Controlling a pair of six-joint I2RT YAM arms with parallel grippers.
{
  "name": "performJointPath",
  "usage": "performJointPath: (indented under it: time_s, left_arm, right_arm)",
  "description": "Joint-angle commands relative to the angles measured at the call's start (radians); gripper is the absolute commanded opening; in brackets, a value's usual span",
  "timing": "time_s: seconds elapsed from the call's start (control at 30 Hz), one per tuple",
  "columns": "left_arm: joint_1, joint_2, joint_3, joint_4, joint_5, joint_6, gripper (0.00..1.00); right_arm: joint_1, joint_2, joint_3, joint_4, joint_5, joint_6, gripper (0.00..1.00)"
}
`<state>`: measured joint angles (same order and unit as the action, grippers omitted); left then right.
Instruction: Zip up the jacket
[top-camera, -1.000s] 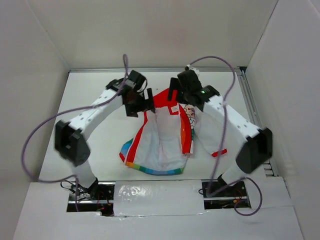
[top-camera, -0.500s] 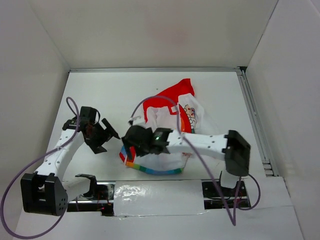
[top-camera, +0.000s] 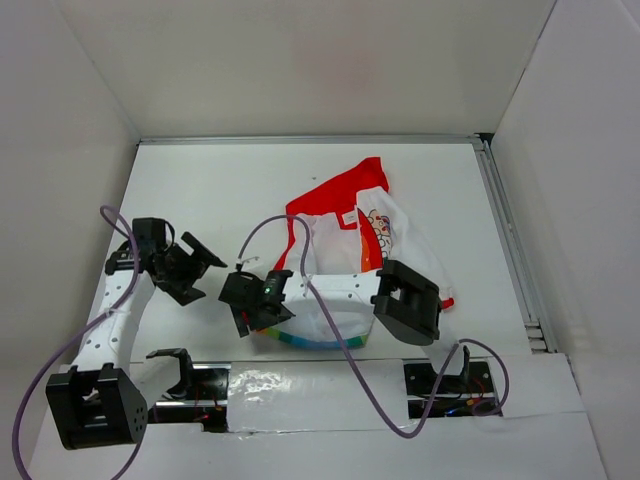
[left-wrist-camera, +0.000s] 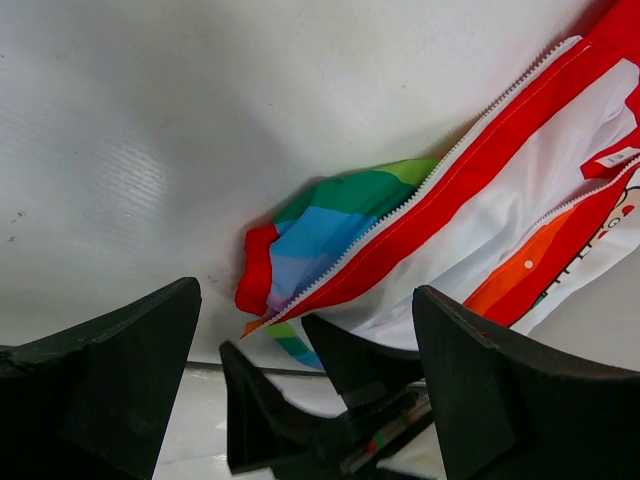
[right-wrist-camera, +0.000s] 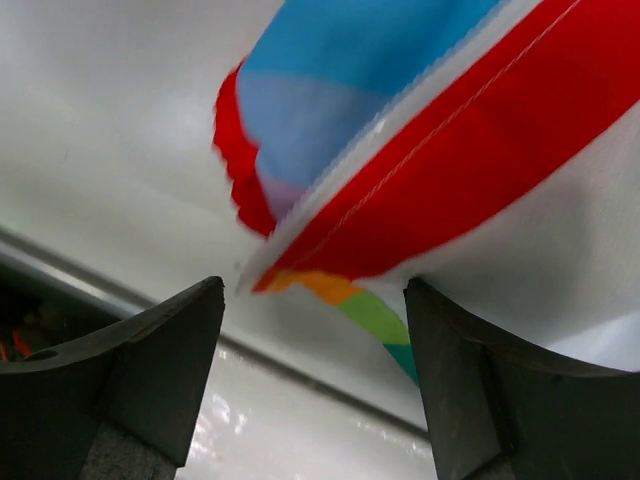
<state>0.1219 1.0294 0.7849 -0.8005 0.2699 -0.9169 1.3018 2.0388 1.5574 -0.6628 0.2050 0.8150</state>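
Jacket (top-camera: 335, 250) flat on table (top-camera: 210, 180), centre-right, red hood (top-camera: 340, 195) toward far edge, rainbow hem (top-camera: 305, 341) at near edge by arm bases. Front unzipped: red zip trims lie apart w/ white lining between. Cartoon print (top-camera: 378, 225) on panel at right of top view; red cuff (top-camera: 447, 302) peeks out beside R arm's elbow. R arm lies low across lower jacket, reaching leftward in top view. R gripper (top-camera: 240, 305) sits at hem's left corner (right-wrist-camera: 330, 90). R wrist view, a bit blurred: fingers (right-wrist-camera: 130, 370) spread, and the corner (red trim, blue, orange, green stripes) shows beyond the gap between them, no contact visible. L gripper (top-camera: 198, 272) is off the cloth, just left of same corner, over bare table and aimed at it; jaws wide apart, nothing between them. L wrist view: the corner w/ white zip teeth (left-wrist-camera: 500, 116) running along red trim, up to the right. Dark fingers of R gripper show below the corner there; touching cloth or not, can't tell. Purple cable (top-camera: 290, 220) arcs over jacket's left panel.
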Motion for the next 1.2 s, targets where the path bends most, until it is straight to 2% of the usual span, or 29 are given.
performJointPath:
  time_s: [0.0,0.03,0.07,0.13,0.17,0.2,0.23,0.37,0.47,0.57,0.7,0.73,0.83,0.97,1.07,1.17]
  left_arm:
    - [0.007,-0.026,-0.004,0.018,0.028,0.007,0.99]
    - [0.005,-0.028,-0.004,0.018,0.029,0.009,0.99]
    - [0.007,-0.031,-0.003,0.020,0.028,0.010,0.99]
    - [0.009,-0.035,-0.004,0.017,0.029,0.010,0.99]
    - [0.009,-0.037,-0.006,0.021,0.029,0.010,0.99]
    - [0.005,-0.043,-0.009,0.024,0.035,0.015,0.99]
    - [0.005,-0.042,-0.015,0.035,0.040,0.018,0.99]
    - [-0.001,-0.031,-0.018,0.037,0.035,0.019,0.99]
    - [-0.042,-0.023,0.005,0.001,-0.035,-0.017,0.99]
    - [-0.112,-0.025,0.019,-0.009,-0.067,-0.039,0.99]
    - [-0.217,-0.006,0.022,0.018,-0.072,-0.063,0.99]
    - [-0.231,0.017,0.024,0.033,-0.063,-0.068,0.99]
    - [-0.309,0.061,0.049,0.044,-0.078,-0.097,0.99]
    - [-0.444,0.184,0.118,0.035,-0.136,-0.146,0.99]
    - [-0.517,0.263,0.169,0.034,-0.158,-0.157,0.99]
    - [-0.570,0.331,0.208,0.032,-0.172,-0.163,0.99]
  right_arm:
    - [-0.016,0.041,0.070,-0.007,0.053,0.041,0.79]
    - [-0.018,0.061,0.078,-0.012,0.060,0.052,0.76]
    - [-0.018,0.069,0.085,-0.014,0.068,0.058,0.65]
    - [-0.021,0.063,0.064,-0.005,0.076,0.076,0.53]
    - [-0.022,0.051,0.050,0.008,0.074,0.076,0.35]
    - [-0.021,0.038,0.040,0.021,0.082,0.075,0.23]
    - [-0.015,0.000,0.020,0.023,0.102,0.085,0.00]
    - [-0.004,-0.129,-0.045,0.069,0.088,0.056,0.00]
    - [-0.021,-0.250,-0.101,0.130,0.002,0.012,0.00]
    - [-0.085,-0.412,-0.227,0.234,-0.120,0.015,0.00]
    - [-0.208,-0.673,-0.519,0.359,-0.225,0.085,0.00]
    - [-0.254,-0.784,-0.563,0.356,-0.208,0.117,0.00]
    - [-0.343,-0.954,-0.727,0.269,-0.103,0.163,0.00]
    - [-0.499,-1.246,-0.995,0.164,-0.084,0.288,0.00]
    - [-0.603,-1.356,-1.126,0.091,-0.079,0.383,0.05]
    - [-0.688,-1.376,-1.168,0.002,-0.064,0.441,0.11]
